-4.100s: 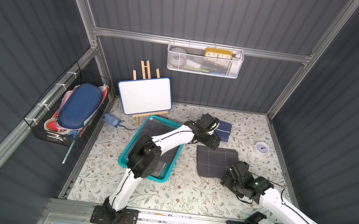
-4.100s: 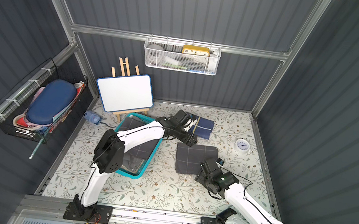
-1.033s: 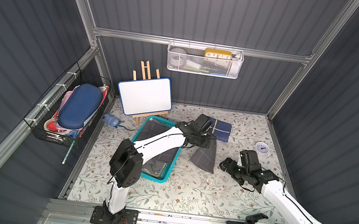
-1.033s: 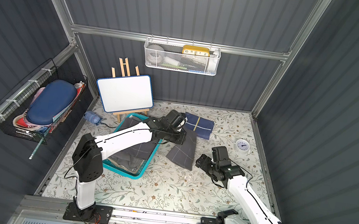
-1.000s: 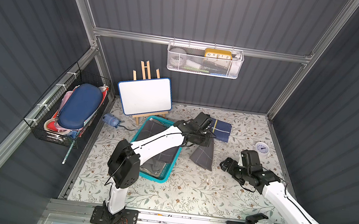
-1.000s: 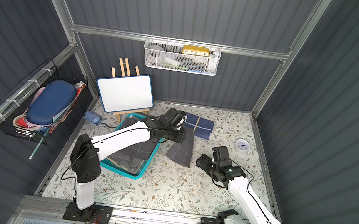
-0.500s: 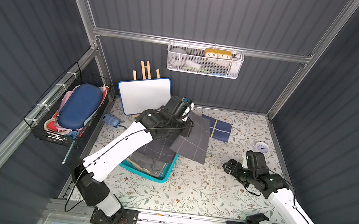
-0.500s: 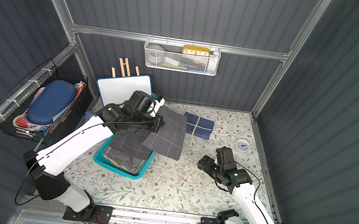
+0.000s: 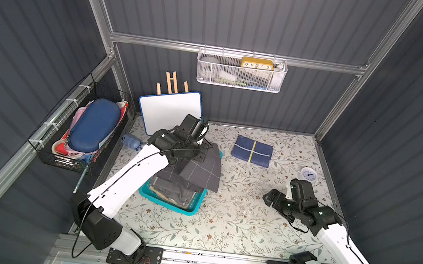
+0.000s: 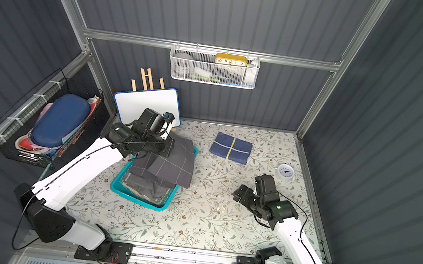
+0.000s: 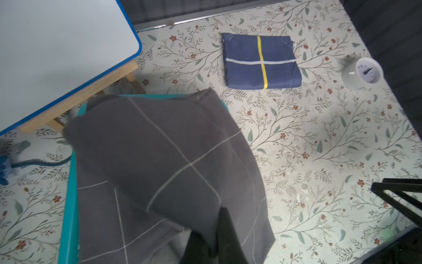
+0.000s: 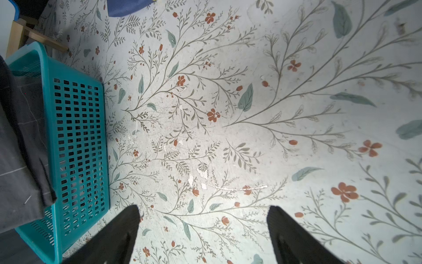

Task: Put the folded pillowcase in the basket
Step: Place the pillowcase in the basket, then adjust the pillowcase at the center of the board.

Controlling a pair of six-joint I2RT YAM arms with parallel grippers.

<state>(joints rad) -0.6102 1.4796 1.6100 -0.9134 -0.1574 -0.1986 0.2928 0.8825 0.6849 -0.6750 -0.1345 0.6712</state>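
Two-arm cell seen from above and from both wrists, with a floral-patterned desk (image 9: 234,220) as the work surface.

(a) left fingers (image 9: 200,155): shut tight on one edge of the pillowcase (image 9: 203,172), a folded dark grey cloth with thin pale grid lines. In the left wrist view, that edge pinched between the two black fingers (image 11: 228,237), the rest of the fold spreading away from them.

(b) pillowcase: lifted clear of the desk and hanging slantwise over the basket (image 9: 166,205). In both top views, hiding most of the opening and reaching past the rim on the side toward the right arm. From the right wrist, one lower corner drooping at the rim of the basket (image 12: 77,137); touching or just above, not discernible.

(c) basket: teal, rectangular, with perforated sides, standing on the desk just in front of the whiteboard (image 9: 170,110). More grey fabric (image 9: 175,193) lying inside, under the held fold.

(d) right fingers (image 12: 118,230): spread wide and holding nothing, only bare desk between them. Low over the desk, well apart from the basket, tips turned toward it.

(e) surroundings: folded navy cloth (image 9: 252,151) with a yellow and a white stripe, flat on the desk beyond the basket; small white clock (image 9: 308,175) near the right-hand wall; white mesh basket (image 9: 241,72) on the back wall; black wire basket (image 9: 78,131) on the left-hand wall.
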